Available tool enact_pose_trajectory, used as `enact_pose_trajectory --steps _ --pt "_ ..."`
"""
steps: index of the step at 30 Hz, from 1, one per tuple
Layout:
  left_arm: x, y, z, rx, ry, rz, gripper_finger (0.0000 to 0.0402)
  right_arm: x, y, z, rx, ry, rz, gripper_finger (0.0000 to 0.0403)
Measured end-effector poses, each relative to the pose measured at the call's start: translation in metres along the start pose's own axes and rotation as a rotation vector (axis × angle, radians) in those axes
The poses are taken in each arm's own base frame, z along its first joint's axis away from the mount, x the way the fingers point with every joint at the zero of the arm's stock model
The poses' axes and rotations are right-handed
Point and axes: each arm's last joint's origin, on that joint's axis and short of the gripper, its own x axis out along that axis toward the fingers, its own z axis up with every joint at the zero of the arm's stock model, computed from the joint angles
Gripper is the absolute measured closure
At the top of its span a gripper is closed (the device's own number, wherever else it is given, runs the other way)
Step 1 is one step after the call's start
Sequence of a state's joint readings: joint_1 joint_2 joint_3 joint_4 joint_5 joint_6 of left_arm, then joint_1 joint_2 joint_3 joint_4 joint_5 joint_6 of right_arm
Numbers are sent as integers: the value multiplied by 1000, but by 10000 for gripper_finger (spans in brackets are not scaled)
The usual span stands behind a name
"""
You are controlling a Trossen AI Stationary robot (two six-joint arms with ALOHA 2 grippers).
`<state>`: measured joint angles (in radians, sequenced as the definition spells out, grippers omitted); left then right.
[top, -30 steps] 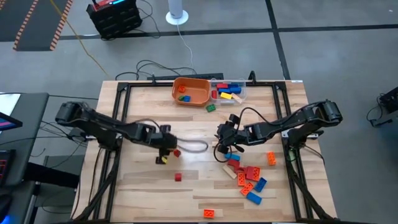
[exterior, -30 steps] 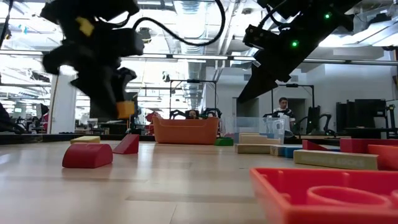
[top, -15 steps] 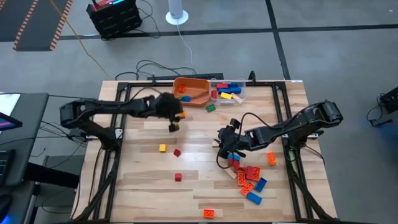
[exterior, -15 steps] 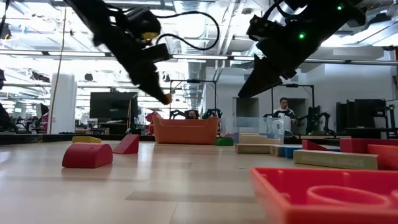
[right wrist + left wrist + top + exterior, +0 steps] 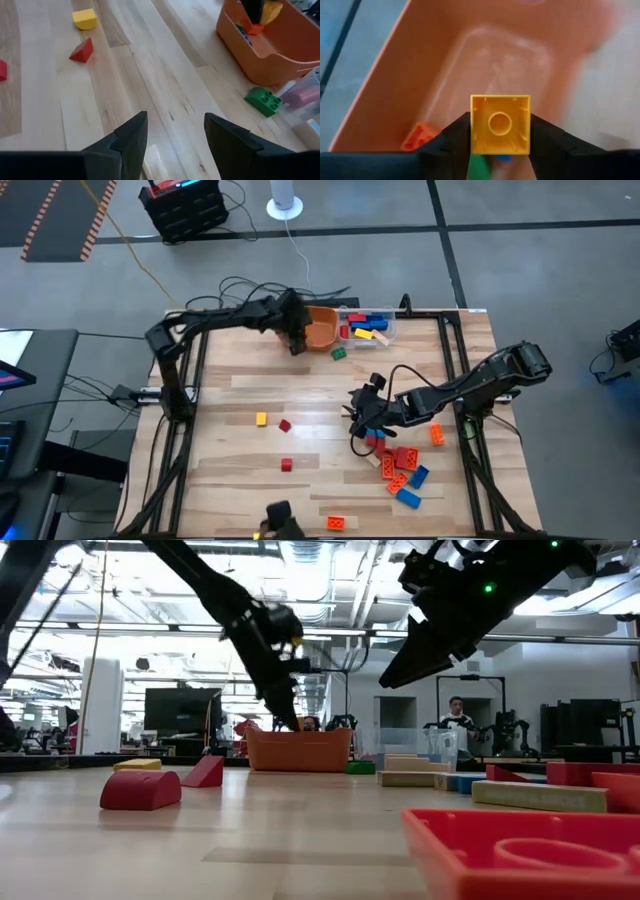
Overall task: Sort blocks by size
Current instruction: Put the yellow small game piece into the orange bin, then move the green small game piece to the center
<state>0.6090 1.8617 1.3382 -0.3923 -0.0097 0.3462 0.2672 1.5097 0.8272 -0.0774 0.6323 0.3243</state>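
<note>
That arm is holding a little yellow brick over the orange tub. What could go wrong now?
The left gripper pinches the yellow brick only by its sides above the orange bowl, so it might slip or bounce out on release. The right gripper, open, hovers near the block pile and could scatter it coming down.

An orange bowl (image 5: 322, 330) stood at the far edge of the wooden table (image 5: 310, 395), just beside a clear plastic container (image 5: 385, 332). Beyond the table, a person (image 5: 457, 715) sat in the room.
</note>
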Motion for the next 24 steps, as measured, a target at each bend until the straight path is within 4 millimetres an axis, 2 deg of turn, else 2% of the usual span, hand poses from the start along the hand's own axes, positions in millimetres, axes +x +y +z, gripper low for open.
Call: enact_pose_trajectory --steps 3,6,11,15,18,21,24 --pt "11 13 -4 -28 73 -5 208 -3 3 -2 -16 5 5 178" --pt "10 18 -3 -28 82 -6 174 -5 5 -5 -33 13 -13 178" --pt "-15 10 8 37 29 -34 151 -4 2 -8 -56 41 -44 178" --pt "-44 -17 23 112 -33 -90 150 -1 -3 -8 -96 59 -64 178" --pt "-64 -48 29 178 -91 -126 149 7 -14 -5 -118 74 -76 178" --pt "-78 -82 21 243 -159 -168 149 18 -31 3 -95 95 -59 178" --pt "-88 -110 0 250 -241 -199 148 29 -49 9 -54 93 -56 178"
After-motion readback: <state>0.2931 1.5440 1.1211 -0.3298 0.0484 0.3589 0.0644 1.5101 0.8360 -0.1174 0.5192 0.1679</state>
